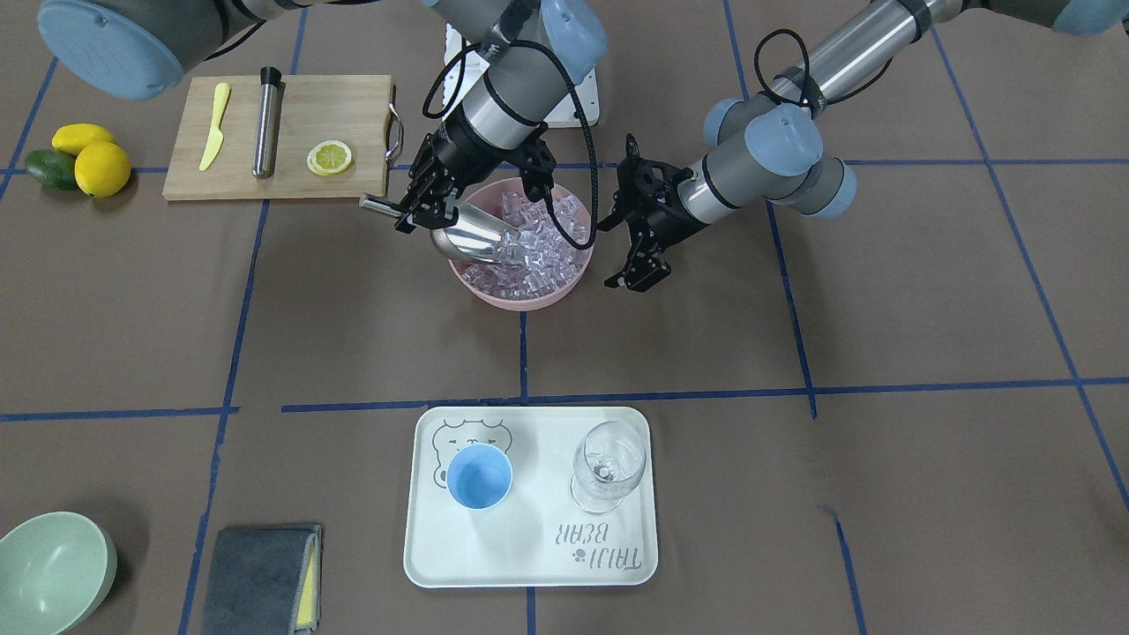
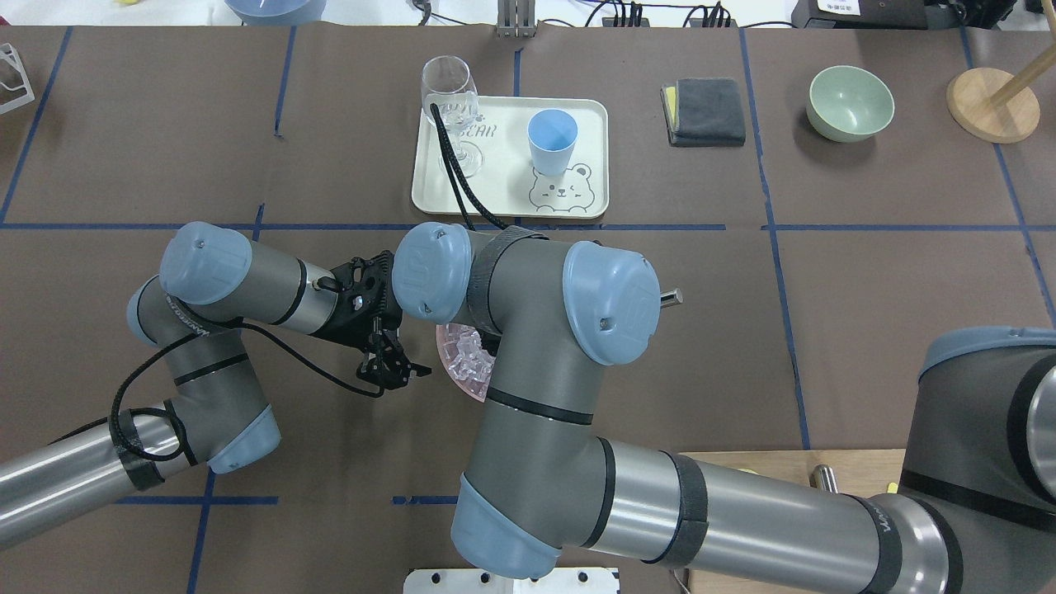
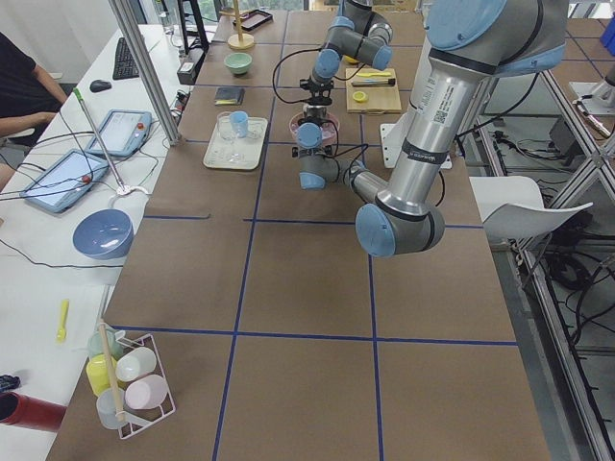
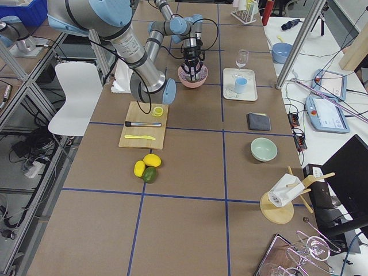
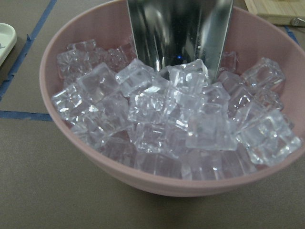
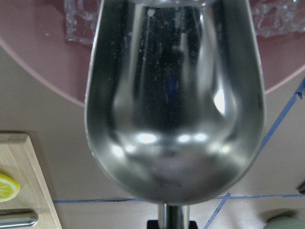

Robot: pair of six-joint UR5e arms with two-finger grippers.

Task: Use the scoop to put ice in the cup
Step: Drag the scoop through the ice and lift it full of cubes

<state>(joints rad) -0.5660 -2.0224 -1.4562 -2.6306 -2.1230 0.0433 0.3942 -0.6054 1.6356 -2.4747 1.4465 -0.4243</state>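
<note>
The steel scoop (image 1: 472, 234) is tilted mouth-down into the ice (image 1: 538, 247) that fills a pink bowl (image 1: 520, 298). My right gripper (image 1: 413, 205) is shut on the scoop's rod handle at the bowl's edge. The right wrist view shows the empty scoop trough (image 6: 176, 109) over the bowl rim. The left wrist view shows the scoop (image 5: 178, 31) resting on the ice (image 5: 176, 114). My left gripper (image 1: 637, 275) is open and empty, just beside the bowl. The light-blue cup (image 1: 479, 476) stands empty on a white tray (image 1: 529, 564), also in the overhead view (image 2: 552, 140).
A clear wine glass (image 1: 607, 463) shares the tray. A cutting board (image 1: 353, 106) holds a yellow knife, a steel cylinder (image 1: 266, 123) and a lemon slice. Lemons and an avocado (image 1: 79, 159), a green bowl (image 1: 48, 573) and a grey cloth (image 1: 260, 578) lie around.
</note>
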